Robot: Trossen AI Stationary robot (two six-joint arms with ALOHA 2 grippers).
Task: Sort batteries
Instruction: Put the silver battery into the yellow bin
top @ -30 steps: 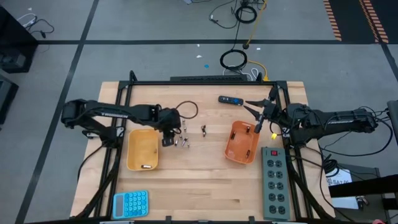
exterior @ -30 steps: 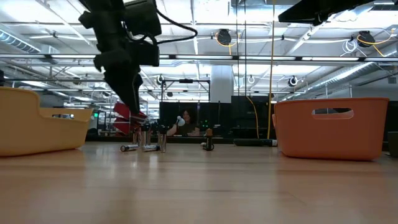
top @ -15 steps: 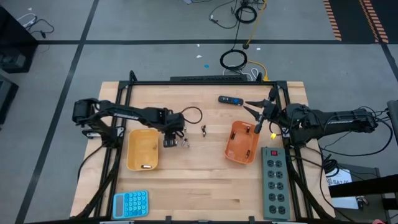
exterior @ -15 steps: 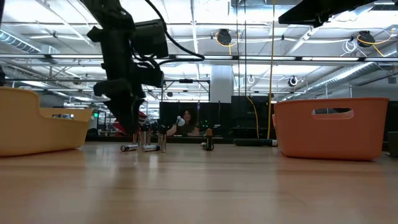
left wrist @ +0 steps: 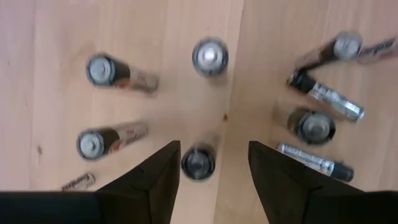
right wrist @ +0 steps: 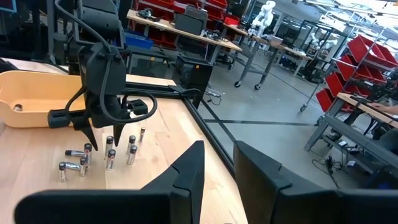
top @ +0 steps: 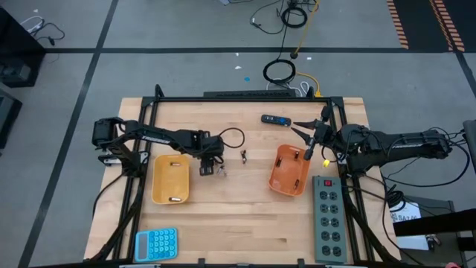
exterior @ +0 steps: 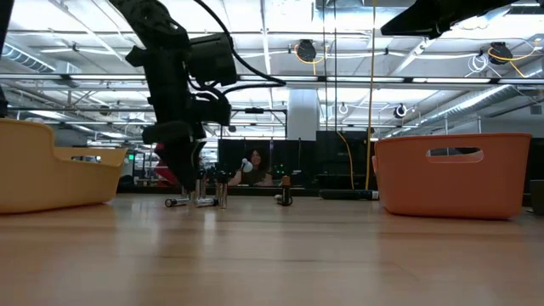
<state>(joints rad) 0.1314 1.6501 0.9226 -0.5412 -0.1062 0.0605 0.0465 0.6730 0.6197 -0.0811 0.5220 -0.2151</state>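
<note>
Wooden table bears batteries, two trays.

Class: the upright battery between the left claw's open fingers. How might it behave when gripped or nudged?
The upright battery looks narrow and tall, so a nudge from the left claw would probably tip it. Once down, its round body would likely roll. Its smooth casing may slip.

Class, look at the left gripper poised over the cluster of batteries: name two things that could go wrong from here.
1. The left gripper stands open around one upright battery, with other batteries close by; closing or lifting might topple the standing neighbours.
2. Several cells lie on their sides; a nudge could roll them away from the yellow tray.
</note>
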